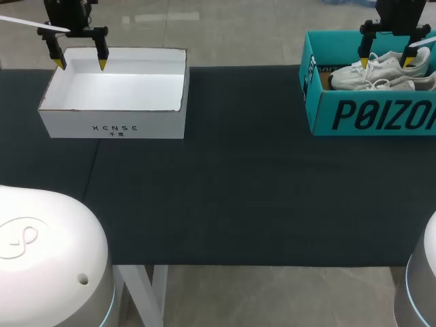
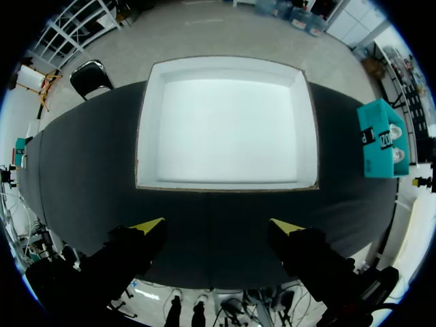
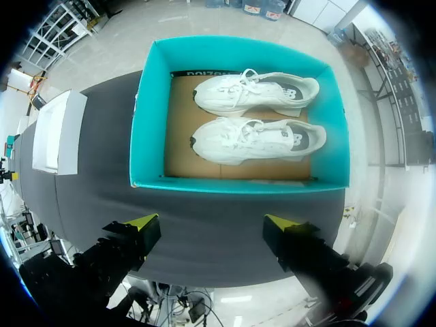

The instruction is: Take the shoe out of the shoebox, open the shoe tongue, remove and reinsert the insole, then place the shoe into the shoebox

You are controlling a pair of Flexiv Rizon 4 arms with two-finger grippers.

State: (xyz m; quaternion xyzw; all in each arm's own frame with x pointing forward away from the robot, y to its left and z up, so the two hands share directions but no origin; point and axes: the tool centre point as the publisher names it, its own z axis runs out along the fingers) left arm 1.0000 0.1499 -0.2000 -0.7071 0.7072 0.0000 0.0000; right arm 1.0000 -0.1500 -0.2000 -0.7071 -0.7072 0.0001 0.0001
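So, two white sneakers, the far shoe (image 3: 255,92) and the near shoe (image 3: 255,139), are found lying side by side on the brown cardboard floor of the teal shoebox (image 3: 238,182), toes pointed the same way and laces done up. The shoebox is parked open-topped at the right end of the dark table (image 1: 238,191). The right gripper (image 1: 386,63) is held up above the shoebox, over the shoes, and its yellow-tipped fingers are spread wide; in its wrist view both shoes are seen ahead of it, not touched. Over at the left end, well apart from the shoebox, a white box (image 1: 112,122) is set down, also open on top. The left gripper (image 1: 81,65) is hung above that box's back edge in the head view, and its fingers are spread wide too.
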